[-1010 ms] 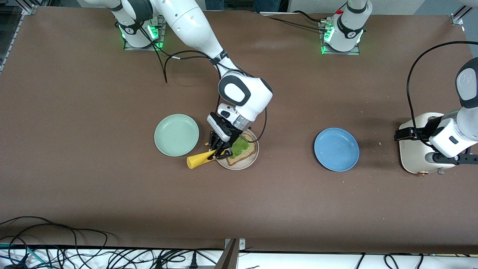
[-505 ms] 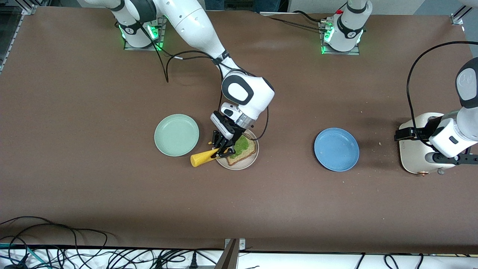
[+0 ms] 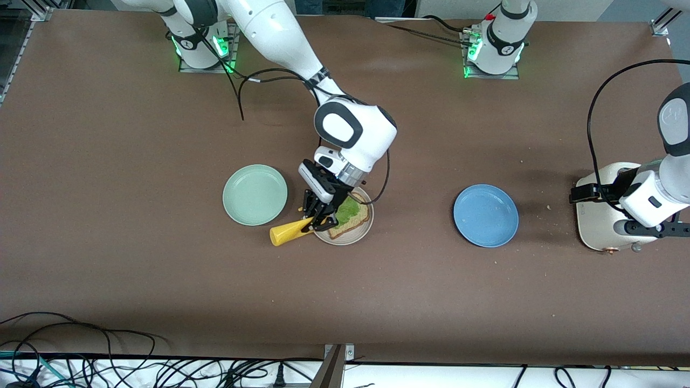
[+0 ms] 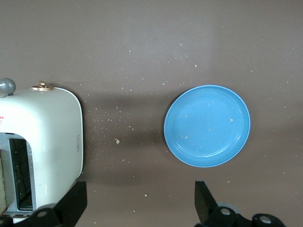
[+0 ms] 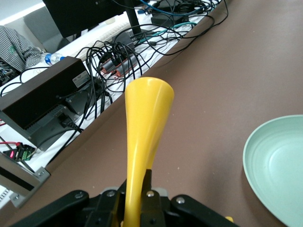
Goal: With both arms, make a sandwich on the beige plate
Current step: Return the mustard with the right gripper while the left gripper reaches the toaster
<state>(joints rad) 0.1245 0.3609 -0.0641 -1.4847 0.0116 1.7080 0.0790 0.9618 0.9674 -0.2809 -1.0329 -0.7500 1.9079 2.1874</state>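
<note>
The beige plate (image 3: 351, 239) lies mid-table and carries one slice of tan bread (image 3: 358, 219) with a green lettuce leaf (image 3: 345, 210) on top. My right gripper (image 3: 315, 219) hangs over the plate's rim on the side toward the mint-green plate. It is shut on the narrow end of a yellow cone (image 3: 284, 232), whose wide end points away from the plate. In the right wrist view the cone (image 5: 144, 118) rises from between the gripper's (image 5: 137, 191) jaws. My left gripper (image 3: 578, 195) waits open and empty (image 4: 139, 208) beside the toaster. A second bread slice shows in part in the toaster.
A mint-green plate (image 3: 254, 194) (image 5: 279, 165) lies beside the beige one toward the right arm's end. A blue plate (image 3: 485, 215) (image 4: 207, 125) and a cream toaster (image 3: 598, 226) (image 4: 42, 142) lie toward the left arm's end, with crumbs between them. Cables run along the table's near edge.
The right gripper and the yellow cone swung slightly toward the plate and back to about where they were. The left arm has not moved.
</note>
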